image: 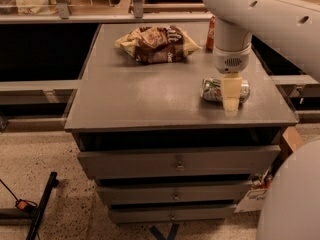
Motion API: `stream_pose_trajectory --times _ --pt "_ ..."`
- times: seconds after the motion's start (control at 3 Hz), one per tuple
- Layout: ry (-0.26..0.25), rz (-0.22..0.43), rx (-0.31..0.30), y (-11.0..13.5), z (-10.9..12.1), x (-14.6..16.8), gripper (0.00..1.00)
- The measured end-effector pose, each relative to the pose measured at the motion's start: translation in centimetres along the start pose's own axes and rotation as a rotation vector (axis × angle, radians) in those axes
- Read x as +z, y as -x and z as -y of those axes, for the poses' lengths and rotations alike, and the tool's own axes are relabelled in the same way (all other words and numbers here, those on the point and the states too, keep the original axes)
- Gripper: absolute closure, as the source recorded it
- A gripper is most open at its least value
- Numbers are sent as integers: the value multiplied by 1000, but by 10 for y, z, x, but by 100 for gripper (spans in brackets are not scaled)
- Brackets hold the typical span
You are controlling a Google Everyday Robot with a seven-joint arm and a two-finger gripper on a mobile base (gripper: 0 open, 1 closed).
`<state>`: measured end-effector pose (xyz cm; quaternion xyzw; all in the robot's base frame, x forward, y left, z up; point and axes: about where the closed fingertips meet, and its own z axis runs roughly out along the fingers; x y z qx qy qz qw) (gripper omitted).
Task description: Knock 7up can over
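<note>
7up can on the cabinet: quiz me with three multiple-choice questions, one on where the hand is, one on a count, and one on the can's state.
1. Where is the hand?
A. over the chip bag
B. down near the floor
C. at the 7up can, front right of the cabinet top

2. How many drawers show below the top?
A. one
B. three
C. five

3. How is the 7up can?
A. lying on its side
B. standing upright
C. lifted in the air

Answers:
1 C, the hand hangs down right across the can's middle.
2 B, three drawer fronts are stacked under the top.
3 A, the can's long body lies flat on the top.
</note>
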<state>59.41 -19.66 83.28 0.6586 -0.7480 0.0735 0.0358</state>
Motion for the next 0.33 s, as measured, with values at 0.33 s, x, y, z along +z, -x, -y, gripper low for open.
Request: stream_pose_trajectory --times 0.33 --pt "0 0 0 0 0 0 0"
